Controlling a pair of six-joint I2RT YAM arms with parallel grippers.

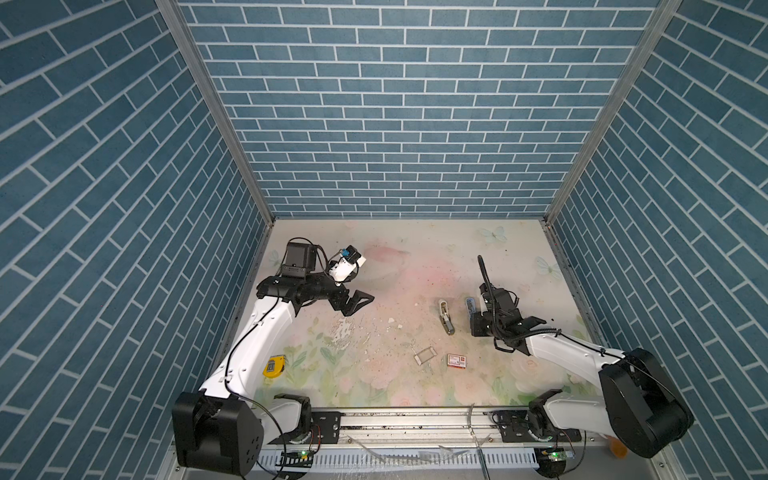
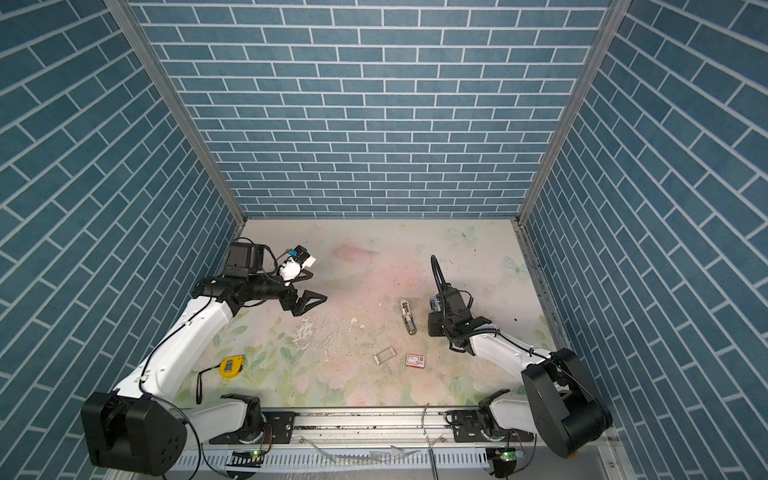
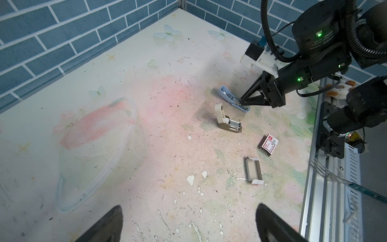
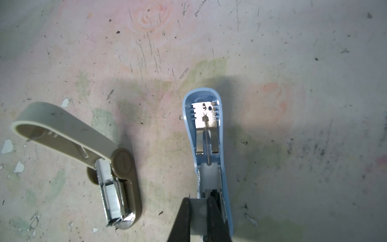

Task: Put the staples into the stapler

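Two staplers lie hinged open at the table's middle right. The light blue stapler (image 4: pixel 207 130) (image 1: pixel 469 305) (image 3: pixel 228 96) shows a spring and an open channel. My right gripper (image 4: pixel 199 218) (image 3: pixel 244 103) is shut on a small silvery-grey block of staples (image 4: pixel 199 209), held at the near end of that channel. Just to its left lies a beige stapler (image 4: pixel 69 134) (image 1: pixel 445 318) (image 2: pixel 408 318) with a staple strip (image 4: pixel 112 199) lying in its tray. My left gripper (image 3: pixel 189 222) (image 1: pixel 357 301) hovers open and empty over the table's left side, far from both.
A red-and-white staple box (image 1: pixel 456 360) (image 3: pixel 269 144) and its empty grey inner tray (image 1: pixel 424 356) (image 3: pixel 253 170) lie nearer the front. A yellow tape measure (image 1: pixel 272 365) sits by the left arm. Loose staples and paint chips dot the mat. Blue brick walls enclose three sides.
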